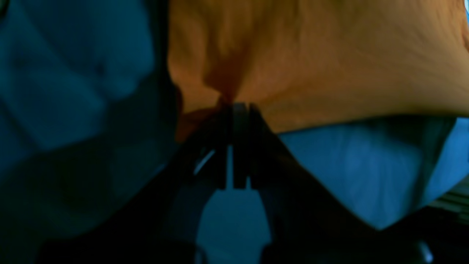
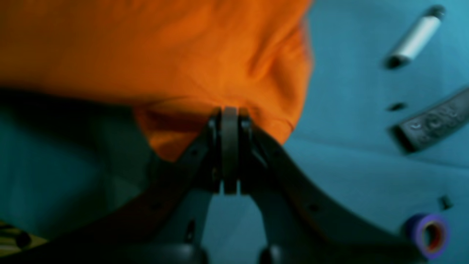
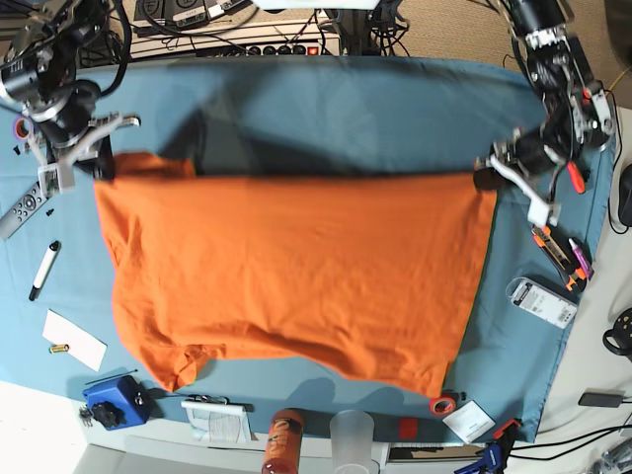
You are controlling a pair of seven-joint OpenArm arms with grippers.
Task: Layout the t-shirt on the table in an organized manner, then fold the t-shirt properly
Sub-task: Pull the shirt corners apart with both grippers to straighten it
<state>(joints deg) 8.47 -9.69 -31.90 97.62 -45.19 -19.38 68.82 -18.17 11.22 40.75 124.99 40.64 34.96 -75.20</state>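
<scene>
The orange t-shirt (image 3: 296, 272) is stretched wide between my two grippers, which hold its far edge up; the rest drapes toward the front of the blue-teal table (image 3: 346, 109). My right gripper (image 3: 101, 166), on the base view's left, is shut on one corner of the shirt; the right wrist view shows the closed jaws (image 2: 230, 110) pinching orange cloth (image 2: 165, 47). My left gripper (image 3: 484, 178), on the base view's right, is shut on the other corner; the left wrist view shows the jaws (image 1: 240, 107) closed on the cloth (image 1: 329, 62).
A remote (image 3: 22, 210), a marker (image 3: 43, 269), a white card (image 3: 75, 339) and a blue box (image 3: 111, 400) lie at the left. An orange bottle (image 3: 283, 439), a clear cup (image 3: 354, 434) and an orange-red tape roll (image 3: 443, 404) stand at the front edge. Tools (image 3: 558, 252) lie at the right.
</scene>
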